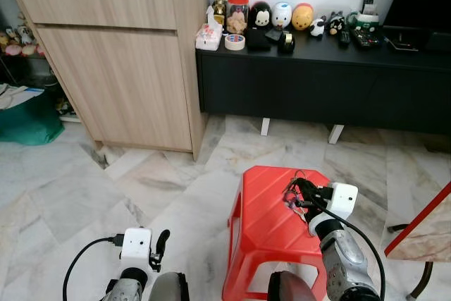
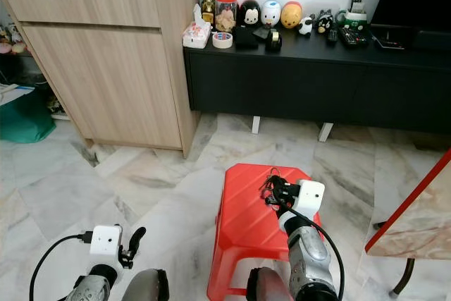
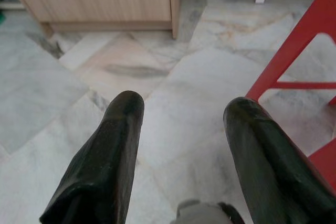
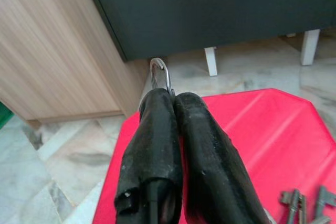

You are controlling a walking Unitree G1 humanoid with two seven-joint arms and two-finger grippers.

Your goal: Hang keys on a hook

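Observation:
A bunch of keys (image 1: 292,192) hangs just above the top of a red plastic stool (image 1: 262,225). My right gripper (image 1: 301,191) is shut on its metal key ring (image 4: 160,74), which pokes out past the fingertips in the right wrist view. A few keys (image 4: 301,206) dangle below the fingers over the red stool top (image 4: 262,129). My left gripper (image 1: 161,242) hangs low on the left with its two fingers (image 3: 118,129) open over the marble floor (image 3: 173,82), nothing between them.
A tall wooden cabinet (image 1: 120,61) stands at the back left. A low black console (image 1: 324,82) with figurines and a tape roll (image 1: 235,41) runs along the far wall. A green bag (image 1: 28,121) sits far left, and a red-edged tabletop (image 1: 423,234) juts in at right.

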